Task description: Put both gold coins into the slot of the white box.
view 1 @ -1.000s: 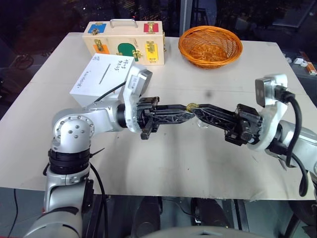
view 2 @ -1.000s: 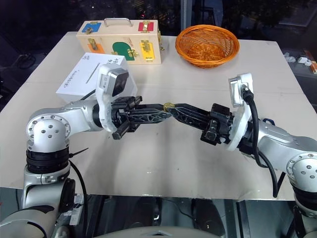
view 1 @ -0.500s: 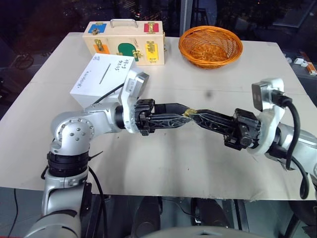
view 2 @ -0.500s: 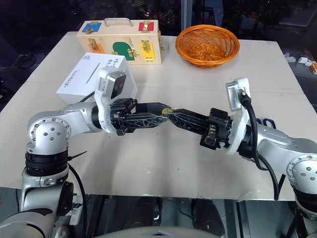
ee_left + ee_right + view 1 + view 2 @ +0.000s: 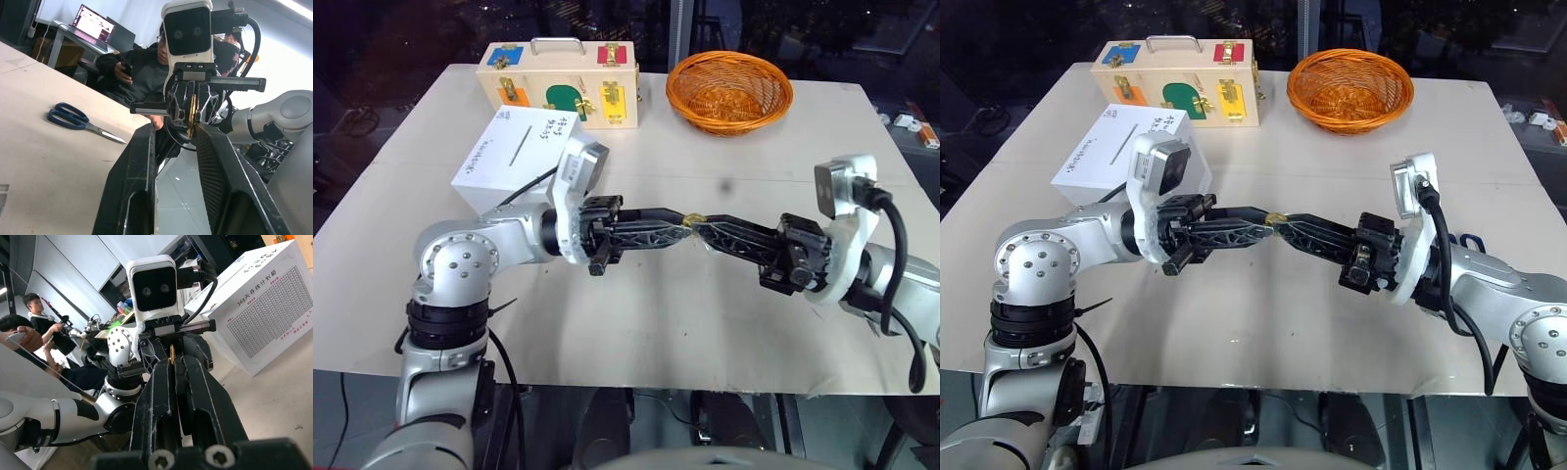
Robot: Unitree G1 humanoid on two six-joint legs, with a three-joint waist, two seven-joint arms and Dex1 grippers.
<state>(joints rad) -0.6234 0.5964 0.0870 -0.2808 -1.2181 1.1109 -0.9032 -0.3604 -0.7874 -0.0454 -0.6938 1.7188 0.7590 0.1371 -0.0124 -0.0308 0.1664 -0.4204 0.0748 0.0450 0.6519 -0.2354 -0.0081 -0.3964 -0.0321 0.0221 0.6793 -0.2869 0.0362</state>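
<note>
Gold coin (image 5: 693,217), thin and edge-on, sits pinched in right end effector (image 5: 697,221).

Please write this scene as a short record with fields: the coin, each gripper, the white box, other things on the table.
coin: gold coin, held in the air above the table, between the two grippers' tips
right gripper: shut on the coin
left gripper: tips at the coin, partly open
white box: far left, slot on top
others: wooden case, orange basket, blue scissors

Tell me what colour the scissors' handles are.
Blue. The scissors show best in the left wrist view, lying on the table.
</note>
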